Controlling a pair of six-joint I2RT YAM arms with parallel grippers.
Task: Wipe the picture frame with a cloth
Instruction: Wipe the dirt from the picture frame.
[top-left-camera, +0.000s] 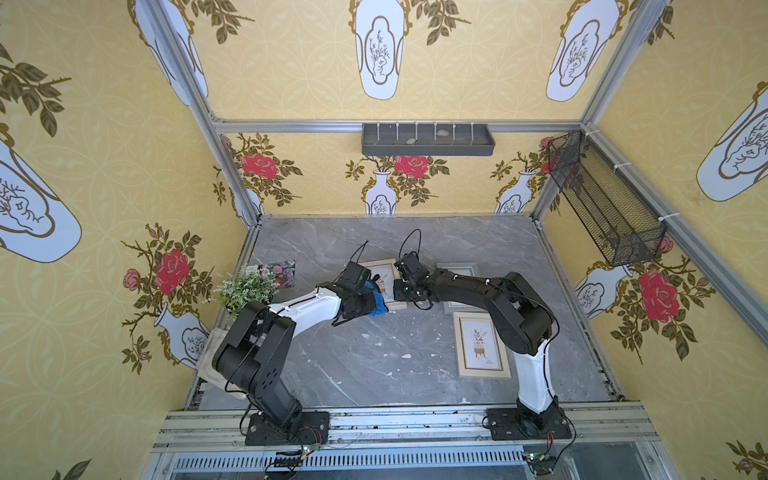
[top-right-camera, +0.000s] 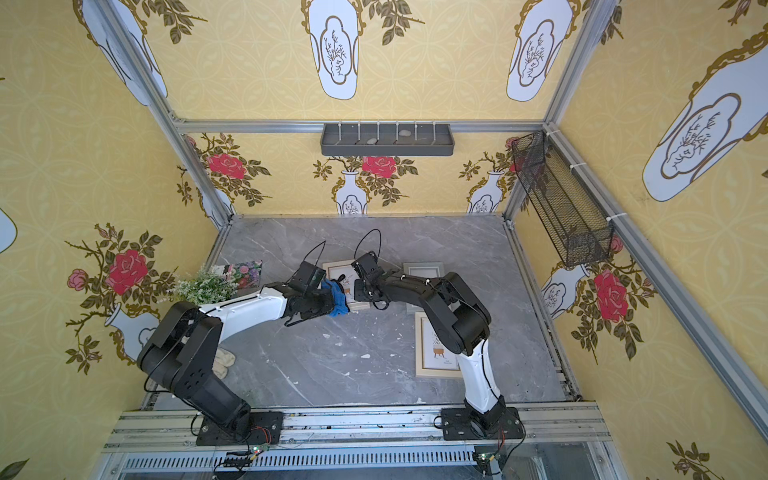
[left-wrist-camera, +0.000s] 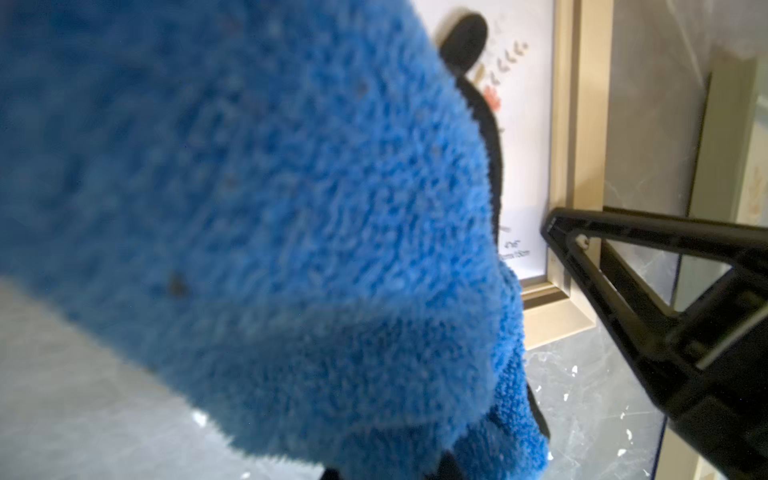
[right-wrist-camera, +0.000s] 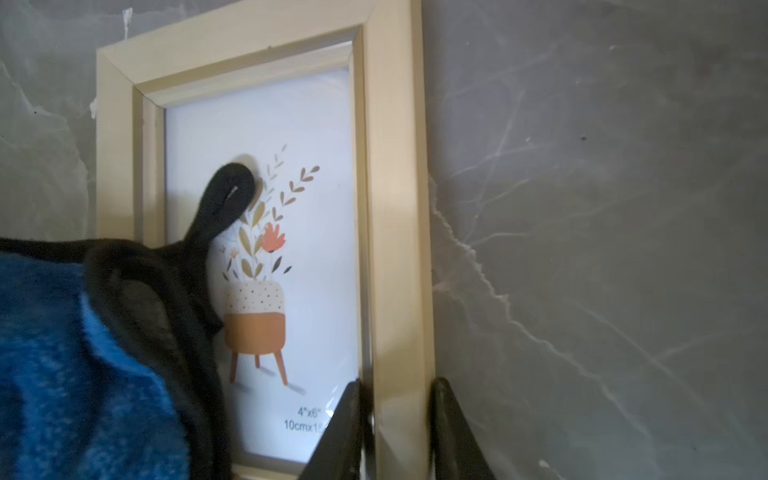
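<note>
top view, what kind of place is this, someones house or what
Most likely a robot test cell dressed like a home, not a real room: floral wallpaper panels on bare aluminium framing, a marble-look tabletop, and two robot arms bolted to a front rail.

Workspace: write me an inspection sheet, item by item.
Surface: grey marble tabletop, white specks.
Job's things: blue cloth lying over part of the beige picture frame.
Clutter: second beige frame, grey frame, fake plant, floral card, off-white glove.
Claws: left claw shut on the blue cloth; right claw shut on the picture frame's side rail.
Cables: black loops over both wrists; wires at the arm bases.
Surroundings: yellow floral walls, grey shelf tray, black mesh basket.
</note>
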